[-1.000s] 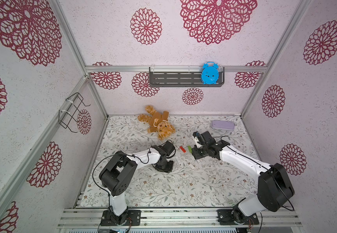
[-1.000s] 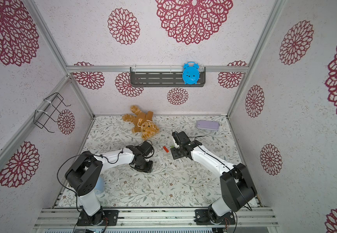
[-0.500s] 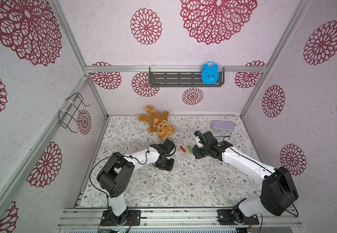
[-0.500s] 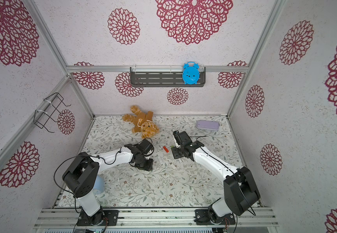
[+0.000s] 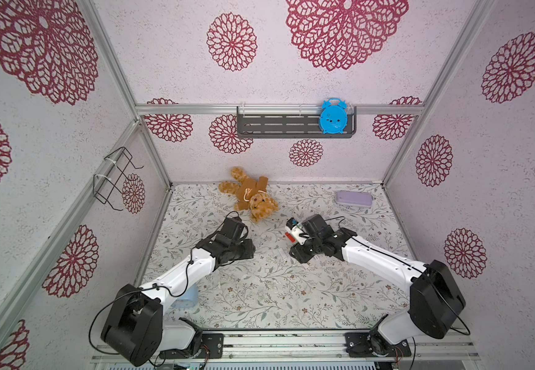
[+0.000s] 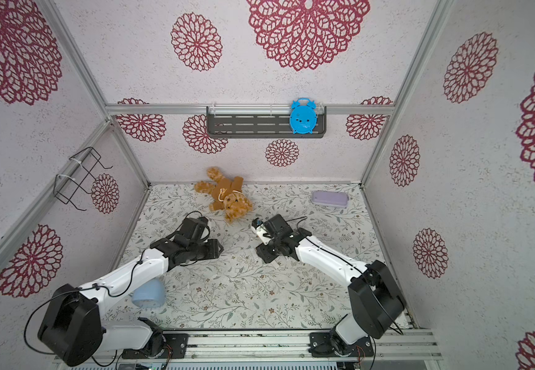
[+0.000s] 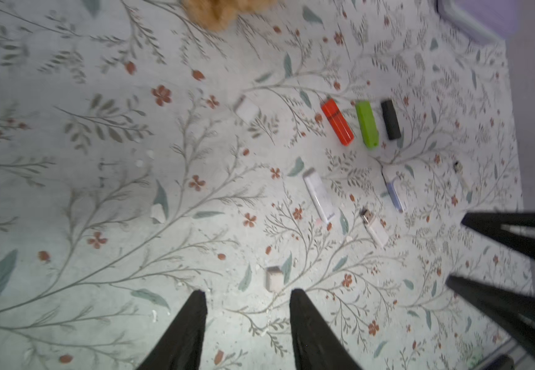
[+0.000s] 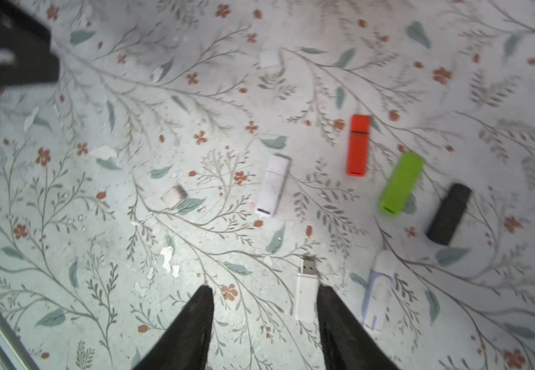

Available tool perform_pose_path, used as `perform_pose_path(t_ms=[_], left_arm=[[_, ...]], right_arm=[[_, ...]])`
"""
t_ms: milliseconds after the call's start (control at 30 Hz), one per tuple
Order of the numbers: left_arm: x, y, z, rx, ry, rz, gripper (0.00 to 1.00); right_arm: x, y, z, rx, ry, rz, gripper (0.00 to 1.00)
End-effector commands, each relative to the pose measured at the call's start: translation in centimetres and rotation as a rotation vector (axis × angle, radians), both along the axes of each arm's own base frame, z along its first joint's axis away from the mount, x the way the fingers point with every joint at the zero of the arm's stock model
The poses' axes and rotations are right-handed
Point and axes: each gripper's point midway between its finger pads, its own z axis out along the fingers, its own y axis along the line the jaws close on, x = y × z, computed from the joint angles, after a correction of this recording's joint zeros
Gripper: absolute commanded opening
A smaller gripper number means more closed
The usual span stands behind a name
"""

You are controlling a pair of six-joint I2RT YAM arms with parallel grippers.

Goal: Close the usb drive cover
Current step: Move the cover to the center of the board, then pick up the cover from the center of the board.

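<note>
Between right hand [image 8: 265, 288] fingers, beside one: white usb drive [image 8: 306, 294], plug [image 8: 308, 266] bare. Hand open, empty. Just ahead of left hand [image 7: 248, 292], open, empty: loose cap [image 7: 274, 278]. Best: centre over cap, pinch sides, line mouth with plug.

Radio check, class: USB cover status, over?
Left gripper open, empty. Right gripper open; uncapped white drive lies between its fingers. Loose cap near left. Nothing obstructing.

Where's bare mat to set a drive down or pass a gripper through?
Bare: the front of the mat between the two arm bases, and the back strip between the teddy bear and the purple case. Crowded: the middle between the left gripper and right gripper, where the red drive, green drive, black drive and white drives lie close.
</note>
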Motion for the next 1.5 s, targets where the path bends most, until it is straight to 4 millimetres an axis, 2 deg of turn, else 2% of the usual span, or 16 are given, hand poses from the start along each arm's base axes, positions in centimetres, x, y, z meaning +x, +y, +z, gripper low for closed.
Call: perform_pose_path(t_ms=[0, 300, 400, 600, 900, 1467], left_arm=[[1.5, 1.1, 1.6, -0.082, -0.083, 0.08, 0.47], [1.8, 6.2, 1.7, -0.179, -0.111, 0.256, 0.5], [1.7, 7.2, 1.8, -0.179, -0.123, 0.273, 0.54], [1.6, 8.6, 1.9, -0.166, -0.131, 0.29, 0.54], [1.5, 9.2, 1.6, -0.16, -0.135, 0.297, 0.54], [1.5, 8.8, 1.1, -0.172, -0.121, 0.271, 0.54]], right_arm=[[-1.8, 1.7, -1.5, -0.101, -0.01, 0.2, 0.54], [-3.8, 5.4, -4.8, -0.228, 0.01, 0.424, 0.54], [-3.8, 6.4, -5.6, -0.241, 0.0, 0.462, 0.54], [-3.6, 7.9, -6.8, -0.256, 0.014, 0.516, 0.52], [-3.0, 8.2, -8.1, -0.31, -0.009, 0.544, 0.48], [-3.7, 8.1, -10.2, -0.333, 0.061, 0.575, 0.38]])
